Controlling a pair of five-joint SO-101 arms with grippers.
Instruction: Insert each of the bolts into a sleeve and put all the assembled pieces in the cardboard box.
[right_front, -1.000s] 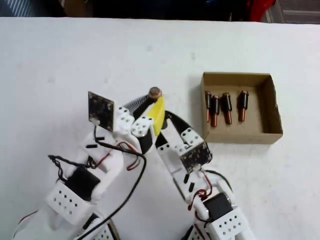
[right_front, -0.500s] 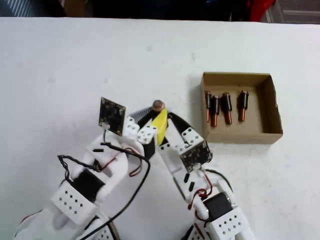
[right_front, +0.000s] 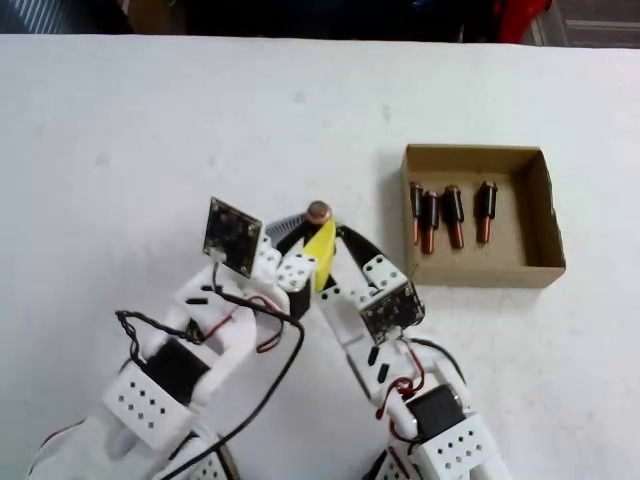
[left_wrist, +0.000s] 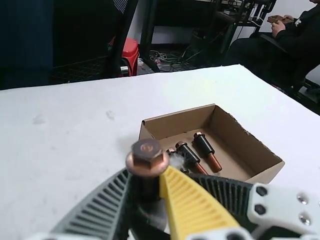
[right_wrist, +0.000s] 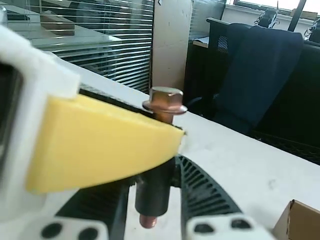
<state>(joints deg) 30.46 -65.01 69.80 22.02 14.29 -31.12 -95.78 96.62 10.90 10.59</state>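
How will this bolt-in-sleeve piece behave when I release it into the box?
Likely rigid and fairly heavy for its size: the bolt looks metallic. The round sleeve could roll, though the bolt's flanged head should curb that; pieces in the cardboard box lie on their sides.

White table (right_front: 150, 100) (cardboard box (right_front: 480, 273) aboard)

Bright, even light washes the white counter (right_front: 150, 120) nearly to glare. Shadows on it are faint and soft. The room beyond its far edge lies dark.
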